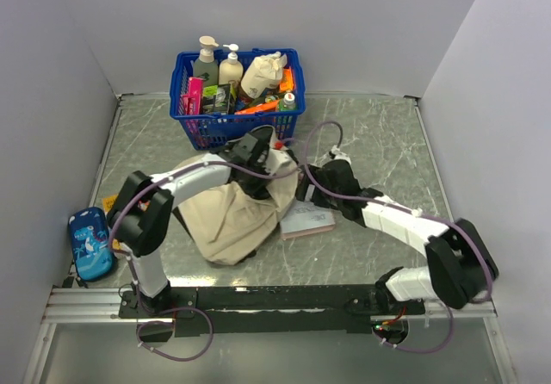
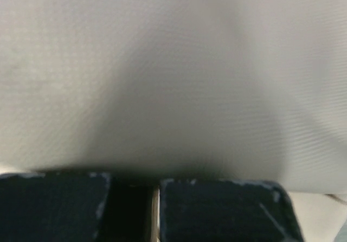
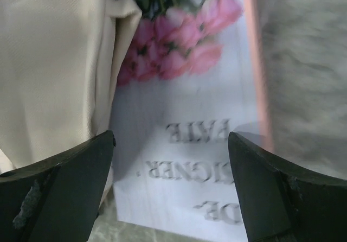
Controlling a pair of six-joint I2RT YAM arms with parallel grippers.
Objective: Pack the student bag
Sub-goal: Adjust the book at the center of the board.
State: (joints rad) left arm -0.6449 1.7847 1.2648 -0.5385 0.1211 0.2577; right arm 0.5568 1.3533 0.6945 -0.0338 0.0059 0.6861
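The student bag (image 1: 228, 216) lies slumped at mid-table, a beige heap just in front of the arm bases. Its upper edge reaches toward the blue basket (image 1: 207, 130) at the back.

The left gripper (image 2: 154, 209) is at that upper edge. In its wrist view pale fabric fills the frame, right up against the two dark fingers (image 2: 54, 207). The jaws are pressed together, with only a sliver between them. We cannot tell whether cloth is pinched there.

The right gripper (image 3: 171, 188) hangs at the bag's right flank with its jaws spread wide and nothing held. Its one finger (image 3: 59, 193) is over the bag's beige edge (image 3: 49, 63). The other is over a book (image 3: 190, 122) with pink roses and grey lettering on the cover. The book lies flat on the marbled table (image 3: 309, 63), its one side tucked under the bag's edge.

Farther out, the basket is full of bottles and packets. A small blue pencil case (image 1: 90, 244) lies at the table's left side, apart from the bag.
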